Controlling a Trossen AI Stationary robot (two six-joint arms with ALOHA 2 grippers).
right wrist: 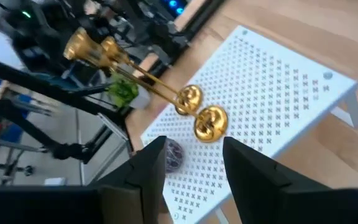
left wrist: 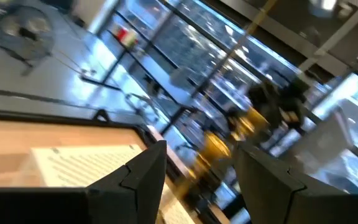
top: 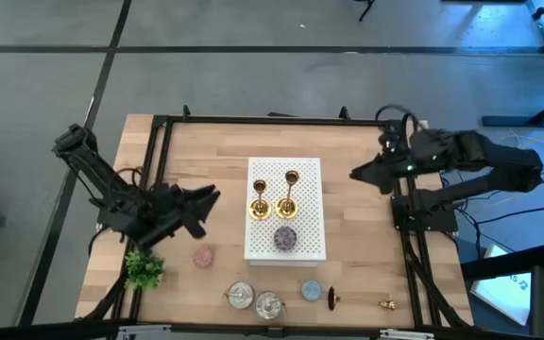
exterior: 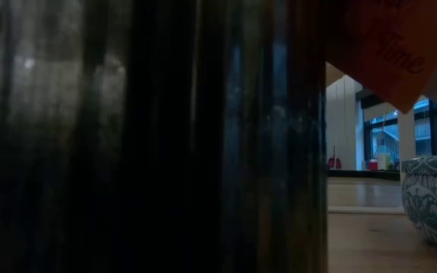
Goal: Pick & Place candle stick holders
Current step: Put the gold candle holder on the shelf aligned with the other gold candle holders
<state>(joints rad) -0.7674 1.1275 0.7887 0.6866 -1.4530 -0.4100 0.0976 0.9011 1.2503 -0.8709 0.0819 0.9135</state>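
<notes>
Both end effectors point(top: 213, 195) point(top: 355, 175) gape part-open, empty.

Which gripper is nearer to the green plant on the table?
The left gripper. It hovers just up and right of the green plant; the right gripper is far across the white stand.

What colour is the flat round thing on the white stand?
Purple. The disc on the white stand shows best in the high view.
</notes>
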